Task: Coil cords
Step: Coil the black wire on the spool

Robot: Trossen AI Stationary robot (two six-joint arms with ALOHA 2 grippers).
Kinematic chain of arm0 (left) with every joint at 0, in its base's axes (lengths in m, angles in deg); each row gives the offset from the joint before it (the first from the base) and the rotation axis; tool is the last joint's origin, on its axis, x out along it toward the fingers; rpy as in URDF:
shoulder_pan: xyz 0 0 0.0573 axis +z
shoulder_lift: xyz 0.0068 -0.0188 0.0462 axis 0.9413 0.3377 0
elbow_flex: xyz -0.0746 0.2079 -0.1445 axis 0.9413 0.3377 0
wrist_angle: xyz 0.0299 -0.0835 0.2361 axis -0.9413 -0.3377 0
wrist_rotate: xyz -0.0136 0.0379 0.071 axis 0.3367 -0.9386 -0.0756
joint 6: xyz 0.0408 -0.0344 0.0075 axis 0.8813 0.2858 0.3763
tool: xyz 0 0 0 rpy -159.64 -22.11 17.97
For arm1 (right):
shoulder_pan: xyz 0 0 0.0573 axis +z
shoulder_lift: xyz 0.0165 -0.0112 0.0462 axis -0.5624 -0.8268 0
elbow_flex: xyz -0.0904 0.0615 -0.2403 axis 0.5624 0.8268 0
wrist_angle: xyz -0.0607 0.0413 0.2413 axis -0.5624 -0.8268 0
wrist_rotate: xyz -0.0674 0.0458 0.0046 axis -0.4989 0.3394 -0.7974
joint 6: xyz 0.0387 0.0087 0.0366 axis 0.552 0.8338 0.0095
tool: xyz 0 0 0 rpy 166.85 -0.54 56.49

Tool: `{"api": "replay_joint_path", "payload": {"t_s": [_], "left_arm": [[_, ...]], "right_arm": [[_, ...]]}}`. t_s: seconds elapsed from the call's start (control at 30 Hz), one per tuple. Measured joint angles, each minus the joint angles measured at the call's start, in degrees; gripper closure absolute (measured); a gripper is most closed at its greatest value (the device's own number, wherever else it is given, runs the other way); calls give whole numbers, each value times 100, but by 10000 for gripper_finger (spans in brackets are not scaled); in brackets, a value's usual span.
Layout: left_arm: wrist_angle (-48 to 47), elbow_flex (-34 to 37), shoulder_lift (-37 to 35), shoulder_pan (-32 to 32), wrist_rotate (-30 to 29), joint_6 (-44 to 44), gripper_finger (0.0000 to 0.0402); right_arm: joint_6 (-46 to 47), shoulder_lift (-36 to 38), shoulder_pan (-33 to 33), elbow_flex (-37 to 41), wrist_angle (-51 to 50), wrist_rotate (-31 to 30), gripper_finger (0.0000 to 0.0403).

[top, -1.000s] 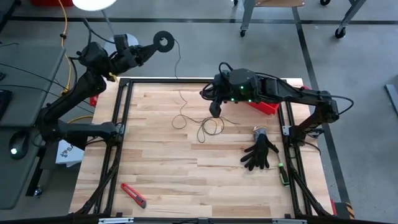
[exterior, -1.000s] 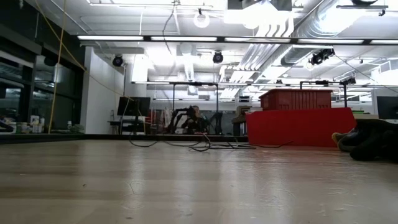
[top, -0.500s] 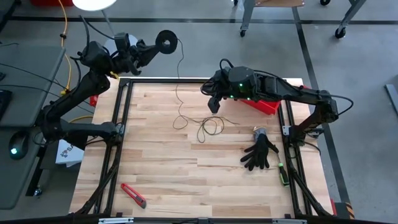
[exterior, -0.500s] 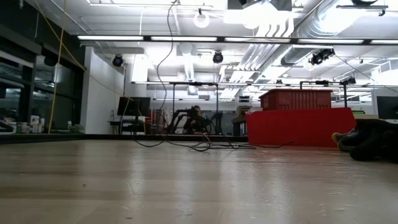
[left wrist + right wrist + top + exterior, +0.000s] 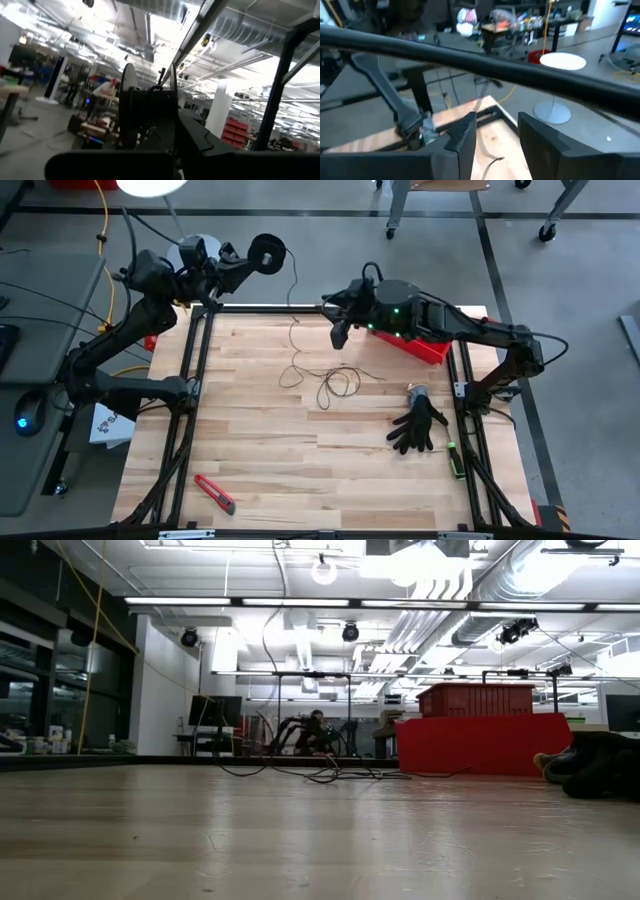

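The wooden table (image 5: 300, 460) fills the middle of the high view, framed by dark rails. The left arm reaches from nine o'clock up past the table's far edge toward eleven o'clock, and its gripper (image 5: 243, 265) has its fingers clamped on the small round black spool (image 5: 266, 252), held in the air beyond the rail; in the left wrist view the spool (image 5: 145, 107) sits edge-on between them. The right arm stretches from three o'clock to the far edge near twelve o'clock, its gripper (image 5: 339, 332) raised over the wood with the fingers (image 5: 462, 137) apart and nothing between them. A red bin (image 5: 425, 348) sits at two o'clock, under that arm. A black glove (image 5: 417, 426) lies at three o'clock. A red box cutter (image 5: 215, 493) lies at seven o'clock. The thin cord (image 5: 322, 378) hangs from the spool down to the table and lies in loose loops just above the table's centre.
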Motion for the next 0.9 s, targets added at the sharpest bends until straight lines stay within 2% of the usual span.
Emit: {"api": "replay_joint_path", "payload": {"t_s": [0.17,0.57,0.9], "left_arm": [[10,1,2,-276,-268,301,401],[-496,1,2,-632,-268,658,401],[483,563,0,-683,-435,525,401]], "right_arm": [[30,0,-73,0,28,-33,265],[-217,6,-100,0,-173,-13,265],[-359,170,-210,0,-604,96,265]]}}
